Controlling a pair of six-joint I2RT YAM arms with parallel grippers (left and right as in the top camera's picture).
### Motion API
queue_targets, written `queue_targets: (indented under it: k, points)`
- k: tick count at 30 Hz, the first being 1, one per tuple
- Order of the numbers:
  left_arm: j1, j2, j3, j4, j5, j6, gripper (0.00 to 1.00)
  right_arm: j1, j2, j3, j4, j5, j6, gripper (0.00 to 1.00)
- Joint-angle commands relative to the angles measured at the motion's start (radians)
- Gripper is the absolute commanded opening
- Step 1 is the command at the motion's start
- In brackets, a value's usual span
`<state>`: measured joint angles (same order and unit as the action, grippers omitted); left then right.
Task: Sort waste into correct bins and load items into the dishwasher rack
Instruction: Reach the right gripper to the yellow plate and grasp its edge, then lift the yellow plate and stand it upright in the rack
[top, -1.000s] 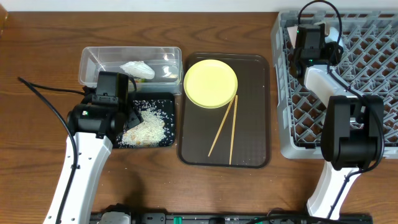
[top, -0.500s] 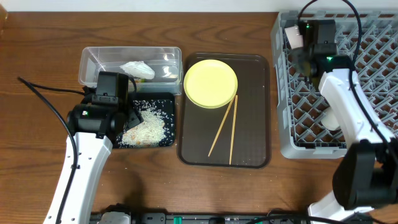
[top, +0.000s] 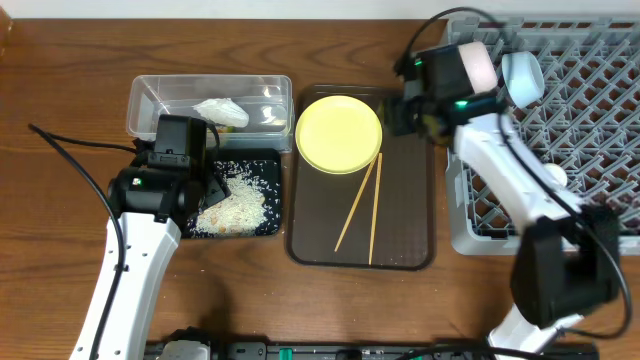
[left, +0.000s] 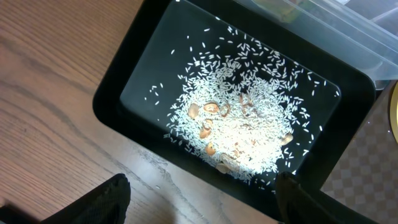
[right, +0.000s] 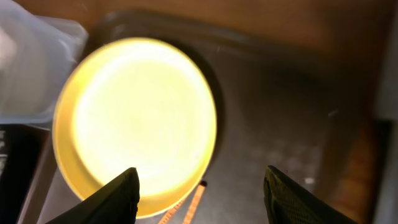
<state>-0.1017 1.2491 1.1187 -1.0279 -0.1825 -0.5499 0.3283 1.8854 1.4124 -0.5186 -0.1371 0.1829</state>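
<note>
Left side: the left gripper hangs over the near edge of the shallow black rectangular tray-bin; its two fingers stand wide apart with nothing between them; the loose white rice grains lie heaped in the middle of that tray-bin, with stray grains around the heap and a few tan bits mixed in.

We note the clear plastic rectangular tub right against the tray-bin's far side; a crumpled white tissue lies inside it.

Centre: the flat brown serving tray lies on the wooden table; the round yellow plate sits flat in its far left part; the pair of wooden chopsticks lies on the tray, far ends together near the plate's rim, near ends splayed apart.

Right side: the right gripper hovers above the tray, over the plate's right rim; the wrist view is blurred, yet we see both fingers spread and empty.

The large grey plastic lattice rack stands just right of the tray; a pale-blue round bowl sits in its far left part.
</note>
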Motion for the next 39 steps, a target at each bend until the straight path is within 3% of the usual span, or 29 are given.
queue_targets:
  k: [1, 10, 16, 21, 28, 39]
  points:
    - [0.003, 0.004, -0.004, -0.003, -0.001, -0.006, 0.78, 0.030, 0.068, -0.003, 0.013, 0.063, 0.076, 0.58]
    - [0.003, 0.004, -0.004, -0.003, -0.001, -0.006, 0.77, 0.052, 0.214, -0.003, 0.077, 0.111, 0.201, 0.47]
    - [0.003, 0.004, -0.004, -0.003, -0.001, -0.006, 0.77, 0.053, 0.254, -0.003, 0.101, 0.110, 0.244, 0.18]
    - [0.003, 0.004, -0.004, -0.003, -0.001, -0.006, 0.77, 0.052, 0.249, 0.002, 0.150, 0.110, 0.243, 0.01]
    - [0.003, 0.004, -0.004, -0.003, -0.001, -0.005, 0.77, 0.022, 0.131, 0.017, 0.144, 0.154, 0.166, 0.01]
    - [0.003, 0.004, -0.004, -0.003, -0.001, -0.005, 0.77, -0.066, -0.277, 0.017, 0.023, 0.589, -0.108, 0.01]
